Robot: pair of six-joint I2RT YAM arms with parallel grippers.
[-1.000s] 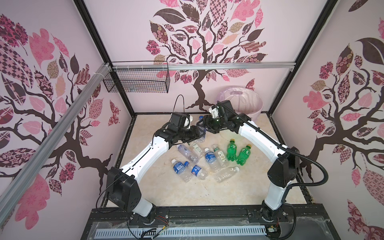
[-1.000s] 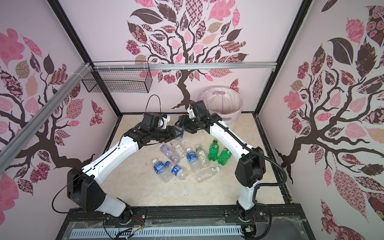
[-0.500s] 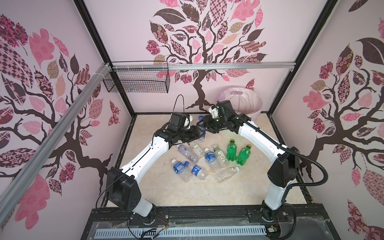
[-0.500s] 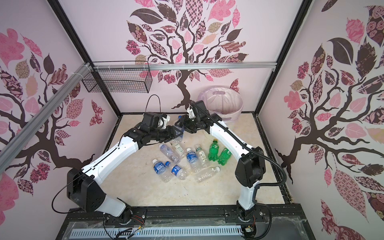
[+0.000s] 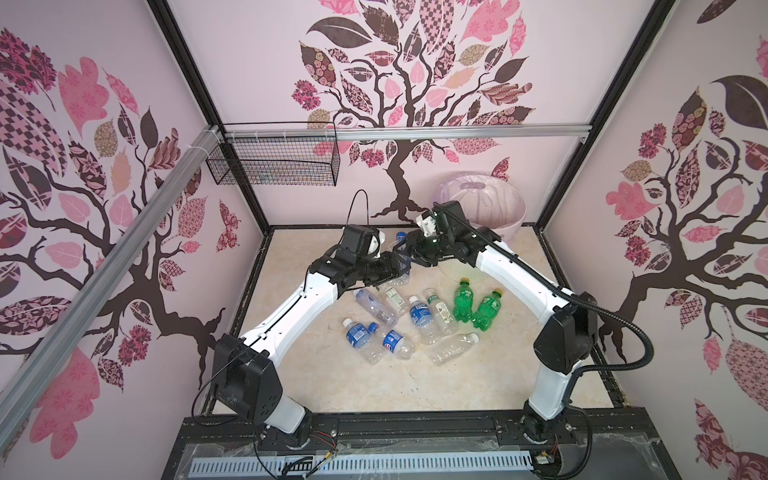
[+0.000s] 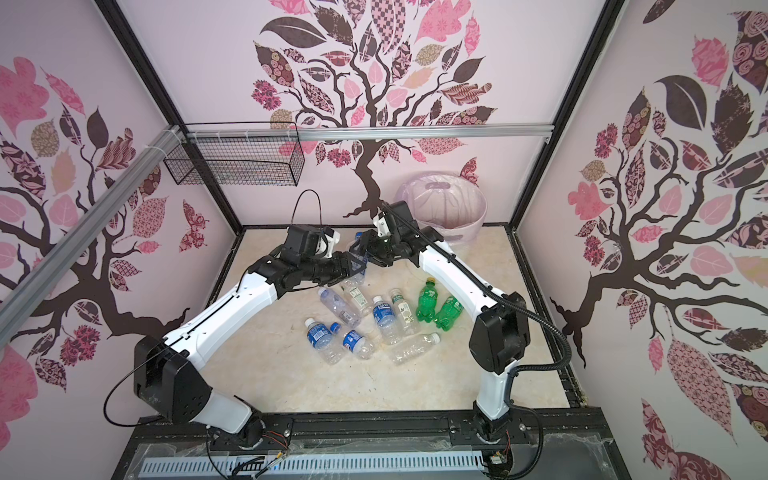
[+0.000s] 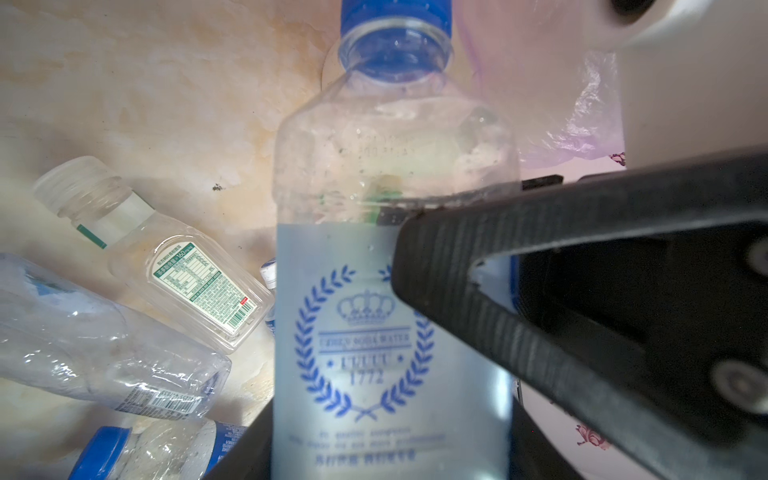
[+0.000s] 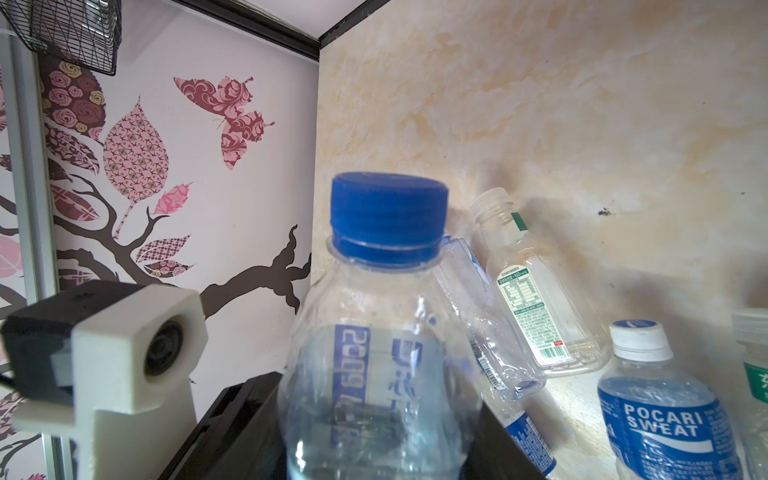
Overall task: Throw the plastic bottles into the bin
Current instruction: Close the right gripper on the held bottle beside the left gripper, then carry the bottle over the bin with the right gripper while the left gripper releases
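Ten bottles (image 5: 419,312) show. Nine lie clustered in the middle of the desk (image 5: 374,390): two green bottles (image 5: 463,300) with yellow caps, side by side, and seven clear ones. The tenth, a blue-capped bottle (image 7: 390,291), is up in the air near the back, left of the bin (image 5: 508,232).

The right fingers (image 7: 540,257) are clamped across its body, one in front and one behind. The left fingers (image 7: 249,457) flank its base; whether they press it I cannot tell.

The one bin stands in the back right corner, lined with a pink bag (image 5: 478,195). One wire basket (image 5: 274,166) hangs on the back wall, contents unclear.

The raised bottle's pale label bears a crown, a wreath, "SODA WATER" and "1772". A blue-labelled bottle (image 8: 660,419) on the desk reads "POCARI SWEAT".
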